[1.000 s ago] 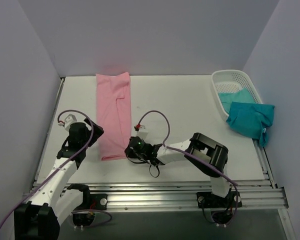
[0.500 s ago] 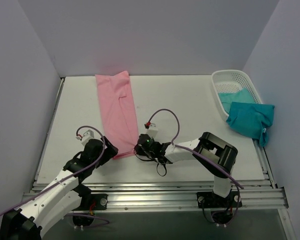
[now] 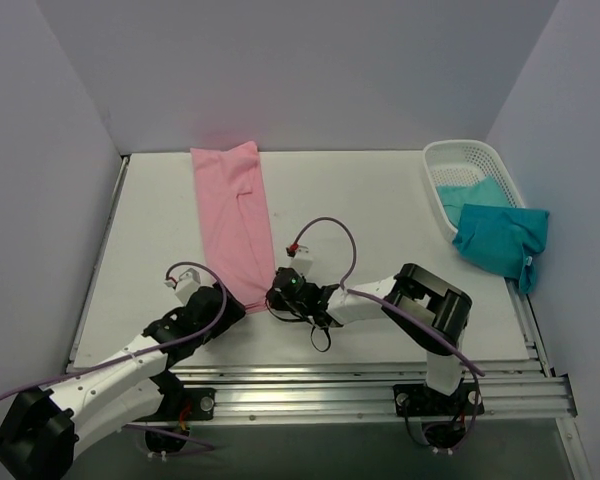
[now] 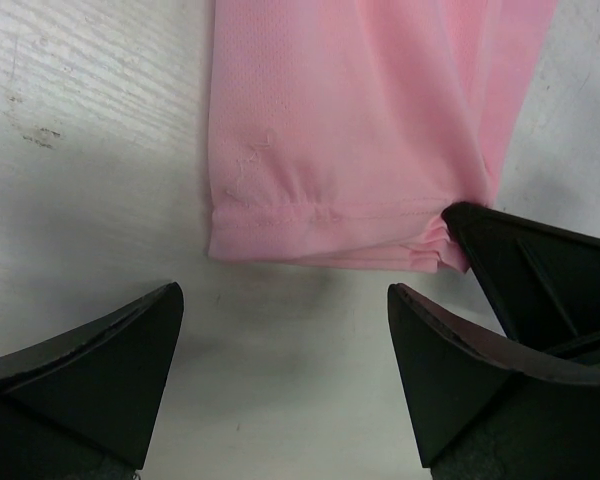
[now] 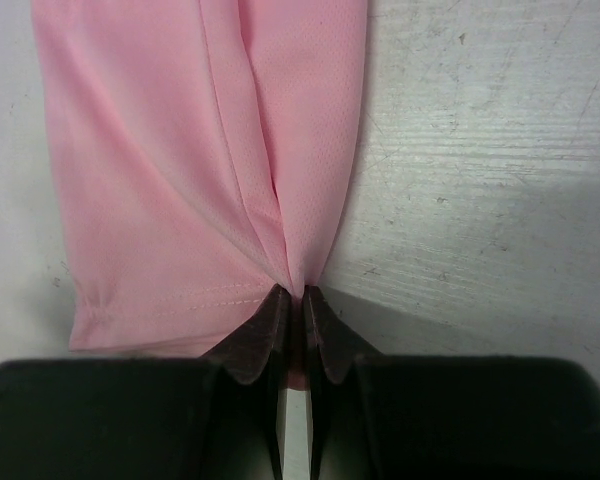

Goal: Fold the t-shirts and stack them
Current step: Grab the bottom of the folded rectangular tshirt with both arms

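The light pink t-shirt (image 3: 235, 225) lies as a long narrow strip, slanting from the back wall toward the near edge. My right gripper (image 3: 273, 300) is shut on the near right corner of its hem; in the right wrist view the cloth (image 5: 200, 150) bunches into the closed gripper (image 5: 292, 300). My left gripper (image 3: 228, 305) is open just short of the near left hem. In the left wrist view the gripper (image 4: 283, 300) holds only bare table, with the pink hem (image 4: 320, 215) just beyond. One teal t-shirt (image 3: 500, 240) drapes over the basket's side; another (image 3: 470, 190) lies inside.
The white lattice basket (image 3: 460, 150) stands at the back right, by the right wall. In the left wrist view the right gripper's black finger (image 4: 525, 265) sits close by, at the hem's right corner. Metal rails run along the table's near edge (image 3: 330, 385).
My left arm swung from the shirt's left side down to its near hem, its jaws still wide. My right gripper dragged the shirt's near end rightward, so the strip now lies aslant.
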You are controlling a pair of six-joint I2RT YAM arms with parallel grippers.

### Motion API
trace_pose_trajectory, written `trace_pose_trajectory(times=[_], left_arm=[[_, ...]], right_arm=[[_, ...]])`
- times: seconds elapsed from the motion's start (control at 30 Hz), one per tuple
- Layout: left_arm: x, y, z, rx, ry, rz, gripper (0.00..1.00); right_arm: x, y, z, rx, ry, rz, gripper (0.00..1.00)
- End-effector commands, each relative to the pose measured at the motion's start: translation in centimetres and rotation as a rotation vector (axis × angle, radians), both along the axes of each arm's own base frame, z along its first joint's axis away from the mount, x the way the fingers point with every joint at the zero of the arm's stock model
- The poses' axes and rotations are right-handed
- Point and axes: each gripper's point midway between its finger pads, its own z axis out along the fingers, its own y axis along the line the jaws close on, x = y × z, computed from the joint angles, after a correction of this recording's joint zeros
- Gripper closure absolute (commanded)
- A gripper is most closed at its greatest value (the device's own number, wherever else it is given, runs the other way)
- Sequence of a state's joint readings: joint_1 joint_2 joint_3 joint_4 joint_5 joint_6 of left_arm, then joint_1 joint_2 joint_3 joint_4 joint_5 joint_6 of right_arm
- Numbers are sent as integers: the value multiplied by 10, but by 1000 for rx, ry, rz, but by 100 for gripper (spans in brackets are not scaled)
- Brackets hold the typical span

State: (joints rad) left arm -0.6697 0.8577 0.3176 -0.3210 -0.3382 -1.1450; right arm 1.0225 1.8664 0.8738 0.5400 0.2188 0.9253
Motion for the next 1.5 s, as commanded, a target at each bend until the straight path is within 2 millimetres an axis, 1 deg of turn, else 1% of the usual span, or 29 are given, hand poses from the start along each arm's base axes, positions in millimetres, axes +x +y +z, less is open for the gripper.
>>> trace_pose_trajectory(times=[0.0,0.17,0.27,0.4,0.5,0.57,0.67,0.8,0.83,0.9,0.93,1.0,1.03,1.07,1.1,1.13,1.17,1.2,1.23,1.27,1.3,1.33,1.4,1.43,1.47], left_arm=[[6,11,-4,39,-20,76,7],[11,23,0,67,-60,137,8],[13,29,-2,97,-65,162,8],[17,27,-11,118,-61,166,10],[27,27,-7,132,-87,188,10],[31,25,-9,148,-82,188,11],[39,18,-10,145,-84,181,16],[46,12,-24,172,-59,176,31],[48,11,-26,172,-57,177,41],[51,7,-33,185,-42,170,56],[52,5,-35,185,-38,166,67],[54,3,-42,202,-22,161,76],[56,1,-41,200,-23,159,80],[55,1,-43,204,-18,157,88],[55,0,-43,204,-17,150,90],[54,-1,-43,202,-14,143,92],[51,-1,-40,198,-15,139,97],[48,-4,-38,195,-18,123,98],[46,-6,-36,189,-24,114,98],[40,-6,-37,192,-19,103,98],[37,-7,-33,181,-26,97,98],[30,-12,-33,179,-24,70,98],[19,-12,-29,176,-19,68,98],[11,-19,-27,172,-17,40,98],[4,-19,-24,154,-15,41,98]], right_arm=[[2,3,-4,-21,-6,6,100],[2,3,-8,-29,-1,8,100],[2,5,-9,-30,-1,10,100],[4,7,-12,-31,5,16,100],[5,9,-13,-30,6,21,100],[4,10,-15,-31,11,26,100],[6,7,-17,-35,15,25,100],[7,3,-18,-34,21,23,100],[8,1,-18,-33,19,21,100],[9,-1,-18,-35,20,19,100],[9,-3,-19,-34,23,17,100],[8,-6,-20,-38,26,15,100],[7,-6,-19,-37,25,18,100],[6,-7,-18,-35,25,17,100],[5,-12,-20,-43,29,14,100],[3,-13,-15,-38,26,13,100],[2,-17,-15,-46,28,5,100],[-3,-24,-19,-60,35,4,100],[-5,-25,-12,-49,28,0,100],[-10,-25,-10,-48,29,4,100],[-14,-28,-10,-57,27,1,100],[-19,-32,-8,-59,27,2,100],[-34,-31,-7,-63,32,18,100],[-40,-34,-4,-61,30,20,100],[-50,-32,-3,-62,32,37,100]])
